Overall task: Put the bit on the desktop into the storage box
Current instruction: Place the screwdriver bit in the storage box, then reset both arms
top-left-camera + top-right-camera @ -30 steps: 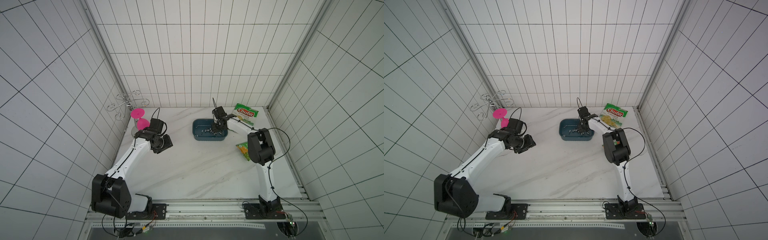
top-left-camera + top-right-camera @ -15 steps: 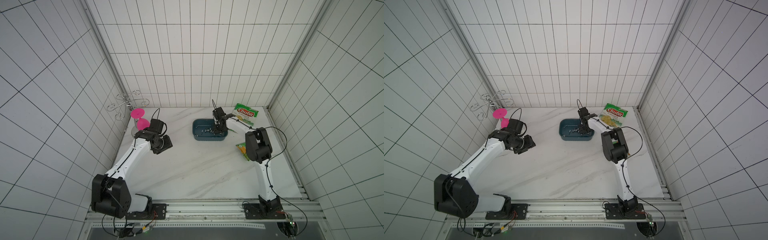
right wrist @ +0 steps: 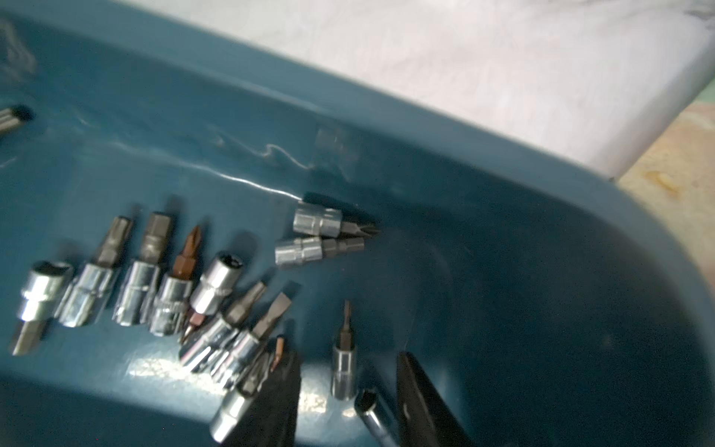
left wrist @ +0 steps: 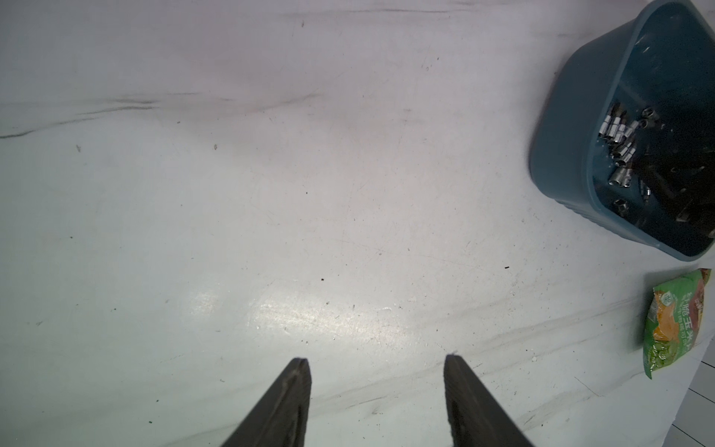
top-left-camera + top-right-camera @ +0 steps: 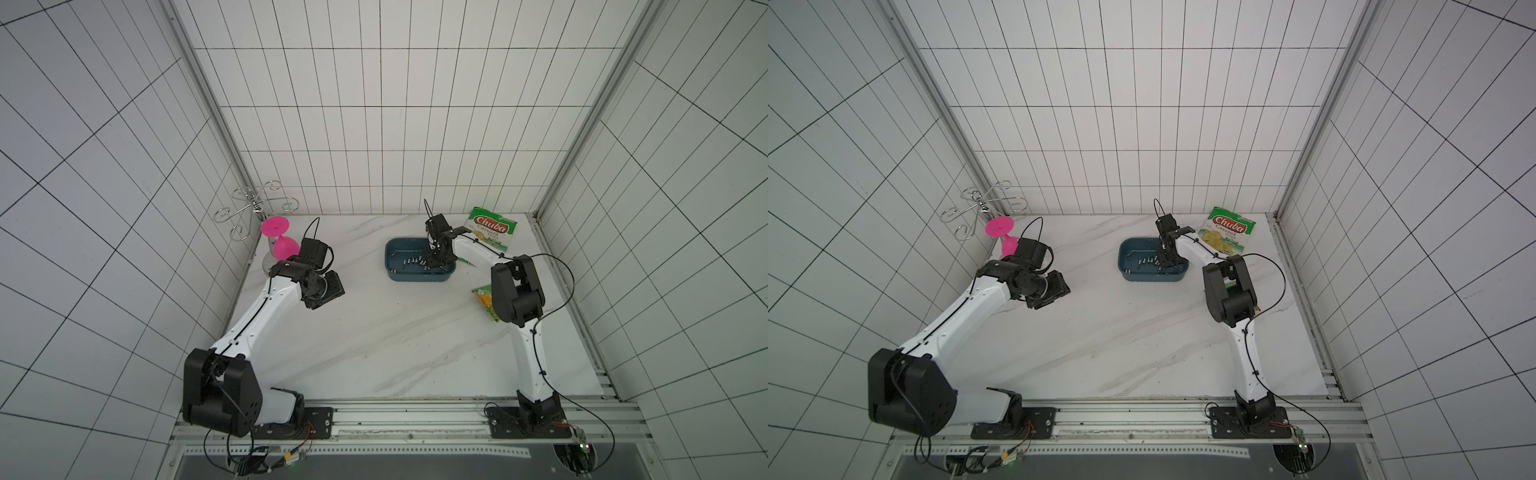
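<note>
The white counter (image 5: 395,332) fills the lower half of both top views. The blue storage box (image 5: 388,257) sits on it in the upper middle of the frame, with a big green snack bag (image 5: 492,232) to its upper right. A smaller bag (image 5: 484,299) lies lower right, half hidden by the right arm's elbow.

The left pincer (image 5: 328,291) hangs over bare counter at middle left, well apart from the box. Its wrist camera shows the jaws wide with nothing between them.

The right pincer (image 3: 348,360) is down inside the box, jaws parted about halfway. Between them a small bit (image 3: 344,367) lies on the box floor, and as far as I can tell neither finger grips it. Its long axis runs the same way as the fingers, narrow tip pointing away from the wrist. A darker piece (image 3: 373,410) beside it is cut off by the frame edge.

A cluster of bits (image 3: 154,302) rests just beside it, so this arm is plainly the nearer one.

I can make out no bit loose on the counter. From up here, though, one that small could escape me, and the arms cover some of the surface.
</note>
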